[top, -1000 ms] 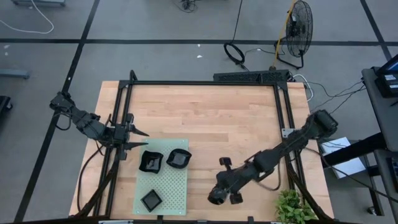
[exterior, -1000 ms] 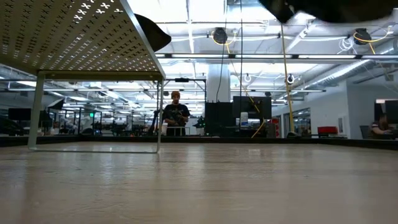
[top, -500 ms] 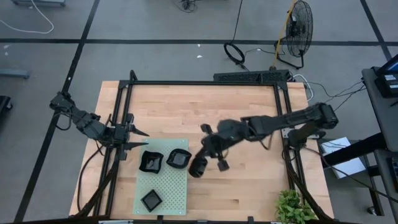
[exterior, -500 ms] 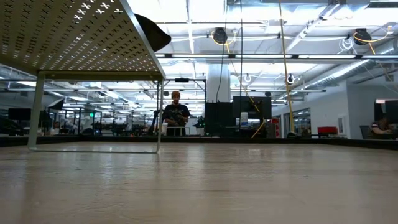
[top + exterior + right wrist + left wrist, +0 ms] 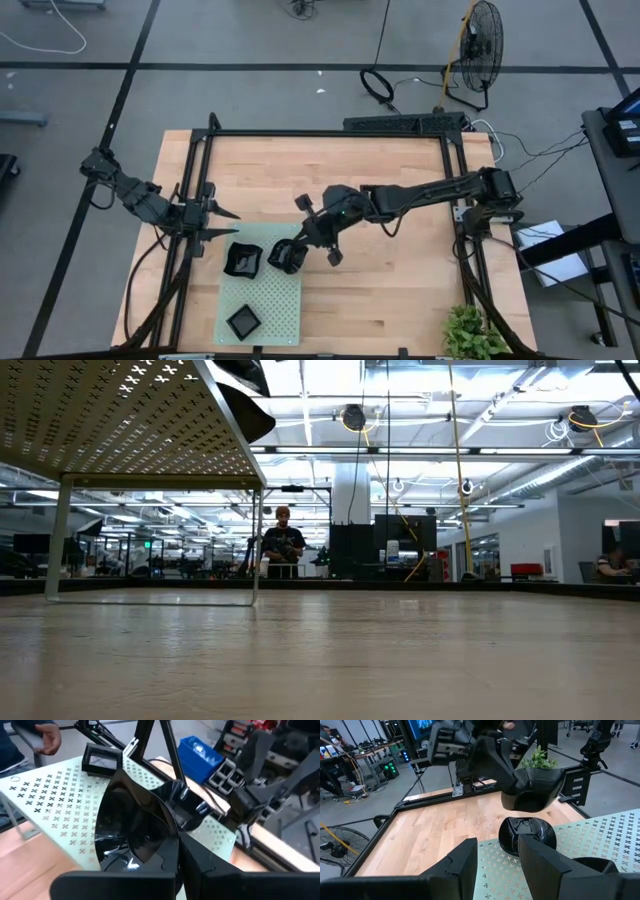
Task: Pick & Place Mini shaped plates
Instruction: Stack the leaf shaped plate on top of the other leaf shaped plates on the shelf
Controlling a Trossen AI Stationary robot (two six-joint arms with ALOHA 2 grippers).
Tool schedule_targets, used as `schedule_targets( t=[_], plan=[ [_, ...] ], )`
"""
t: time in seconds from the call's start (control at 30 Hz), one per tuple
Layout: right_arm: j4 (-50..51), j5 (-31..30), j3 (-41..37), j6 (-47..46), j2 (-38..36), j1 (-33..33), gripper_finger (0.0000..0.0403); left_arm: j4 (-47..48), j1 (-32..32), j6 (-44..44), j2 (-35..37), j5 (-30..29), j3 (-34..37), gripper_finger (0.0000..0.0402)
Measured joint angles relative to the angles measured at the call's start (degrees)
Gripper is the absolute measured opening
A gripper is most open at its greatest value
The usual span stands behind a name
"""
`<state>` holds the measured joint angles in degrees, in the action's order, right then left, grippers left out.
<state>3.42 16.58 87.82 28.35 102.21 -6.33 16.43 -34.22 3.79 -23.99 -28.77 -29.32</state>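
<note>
Black dish (image 5: 132,827) clamped in right fingers (image 5: 288,258) above green mat (image 5: 262,300); left fingers (image 5: 222,224) apart.

We see a tabletop (image 5: 390,290) of pale wood with a smooth, lightly shiny finish and visible grain. The mat (image 5: 275,305) looks like thin pale green sheet, matt, punched with small crosses. The mini shaped plates (image 5: 135,827) are glossy black and give bright reflections. The fingers (image 5: 542,865) look like matt black plastic.
</note>
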Motion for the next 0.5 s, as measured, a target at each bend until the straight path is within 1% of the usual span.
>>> schedule_targets(
  t=[0.3,0.4,0.5],
  plan=[
    [-1.9,-0.1,-0.01,3.23,0.15,0.0,0.0001,0.0,0.0,0.03,0.0,0.0,0.02,0.0147],
    [-1.91,-0.14,-0.33,3.4,0.15,0.03,0.001,0.0,0.01,0.18,0.0,0.0,0.01,0.0147],
    [-1.92,-0.3,-0.91,2.94,0.15,0.15,0.0028,0.0,0.01,-0.01,0.0,-0.02,0.01,0.0147]
  ],
)
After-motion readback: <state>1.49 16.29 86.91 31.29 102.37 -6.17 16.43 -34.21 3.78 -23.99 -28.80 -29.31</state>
